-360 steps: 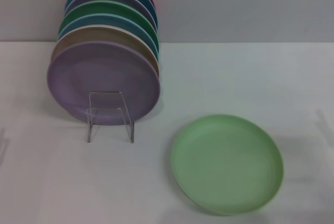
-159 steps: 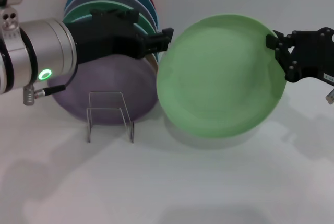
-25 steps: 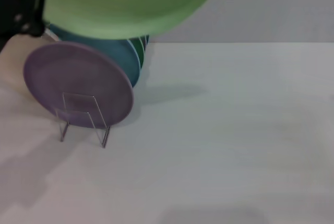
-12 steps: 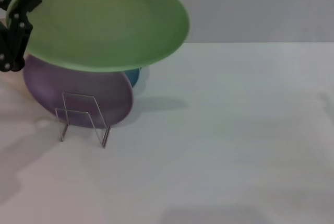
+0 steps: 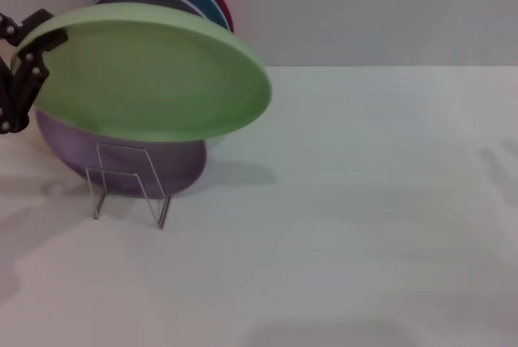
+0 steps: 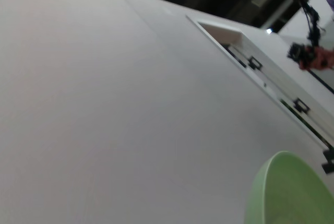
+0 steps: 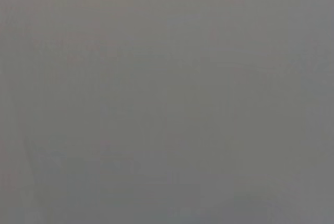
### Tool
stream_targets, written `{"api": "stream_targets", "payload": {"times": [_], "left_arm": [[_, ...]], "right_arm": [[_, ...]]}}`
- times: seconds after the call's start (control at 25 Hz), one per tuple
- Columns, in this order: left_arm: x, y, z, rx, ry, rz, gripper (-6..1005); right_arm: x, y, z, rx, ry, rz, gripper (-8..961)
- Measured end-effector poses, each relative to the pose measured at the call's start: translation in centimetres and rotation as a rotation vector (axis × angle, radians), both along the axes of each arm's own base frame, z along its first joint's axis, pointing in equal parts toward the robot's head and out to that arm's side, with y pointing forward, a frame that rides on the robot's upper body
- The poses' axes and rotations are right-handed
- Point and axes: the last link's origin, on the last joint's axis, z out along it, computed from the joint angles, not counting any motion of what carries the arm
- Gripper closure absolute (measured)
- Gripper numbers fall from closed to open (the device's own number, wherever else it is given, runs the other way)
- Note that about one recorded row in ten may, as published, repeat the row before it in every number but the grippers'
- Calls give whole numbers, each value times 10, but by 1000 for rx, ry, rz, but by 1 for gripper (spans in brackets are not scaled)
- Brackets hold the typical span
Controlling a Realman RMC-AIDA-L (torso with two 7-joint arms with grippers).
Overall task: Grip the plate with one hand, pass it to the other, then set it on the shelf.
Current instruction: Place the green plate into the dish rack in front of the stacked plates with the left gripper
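White table (image 5: 364, 201); wire rack (image 5: 128, 179) stood at far left, lilac plate (image 5: 121, 162) and more plates propped in it.

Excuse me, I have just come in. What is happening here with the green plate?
The left gripper holds the pale green plate by its edge, tilted, in the air above the wire rack. A lilac plate and other coloured plates already stand there. The green plate is not yet set down. The right gripper is out of view.
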Motion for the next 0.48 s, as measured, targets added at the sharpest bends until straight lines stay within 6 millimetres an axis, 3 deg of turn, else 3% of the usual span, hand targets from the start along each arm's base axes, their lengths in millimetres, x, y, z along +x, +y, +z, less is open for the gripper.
{"api": "stream_targets", "payload": {"times": [0.48], "left_arm": [[-7,11,8,5,138,13,890]], "right_arm": [[-8,-5,-7,-23,-9,55,348]]}}
